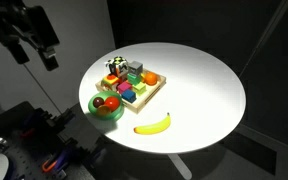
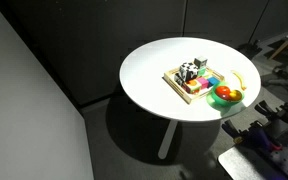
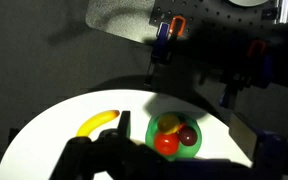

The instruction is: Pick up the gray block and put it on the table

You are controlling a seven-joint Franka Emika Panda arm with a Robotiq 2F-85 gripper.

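Note:
The gray block (image 1: 136, 67) sits among coloured blocks at the back of a small wooden tray (image 1: 156, 90) on the round white table (image 1: 199, 85). It also shows in an exterior view (image 2: 199, 65), small and hard to make out. My gripper (image 1: 47, 58) hangs high above and beyond the table's edge, far from the tray, beside the green bowl's side. In the wrist view the gripper (image 3: 179, 165) is a dark shape at the bottom, its fingers apart and empty. The tray and gray block are out of the wrist view.
A green bowl (image 1: 107, 105) with red and yellow fruit stands next to the tray, also in the wrist view (image 3: 172, 135). A banana (image 1: 153, 124) lies near the table's front edge, also in the wrist view (image 3: 97, 122). Robot base and cables (image 1: 44, 150) are beside the table.

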